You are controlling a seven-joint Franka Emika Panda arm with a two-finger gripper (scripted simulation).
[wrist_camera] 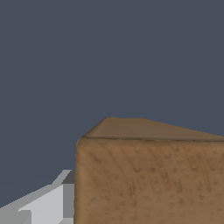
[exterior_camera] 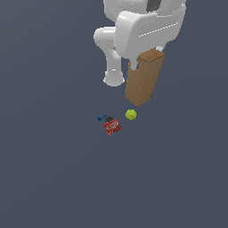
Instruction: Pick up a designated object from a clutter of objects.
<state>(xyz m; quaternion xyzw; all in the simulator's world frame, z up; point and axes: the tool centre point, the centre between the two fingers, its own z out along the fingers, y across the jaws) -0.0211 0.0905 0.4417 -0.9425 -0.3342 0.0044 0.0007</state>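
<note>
A plain dark grey floor [exterior_camera: 53, 178] fills the scene. The gripper [exterior_camera: 141, 62] grasps the tilted brown box [exterior_camera: 143, 80] above the ball [exterior_camera: 130, 115], red packet [exterior_camera: 111, 126] and blue piece [exterior_camera: 102, 117].

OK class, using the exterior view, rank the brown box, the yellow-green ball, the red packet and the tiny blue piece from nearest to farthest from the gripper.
1. Brown box: at the gripper itself, tilted, under the arm.
2. Yellow-green ball: just below the box's lower end.
3. Red packet and tiny blue piece: lying next to each other toward the exterior view's left of the ball, too close to call.
</note>
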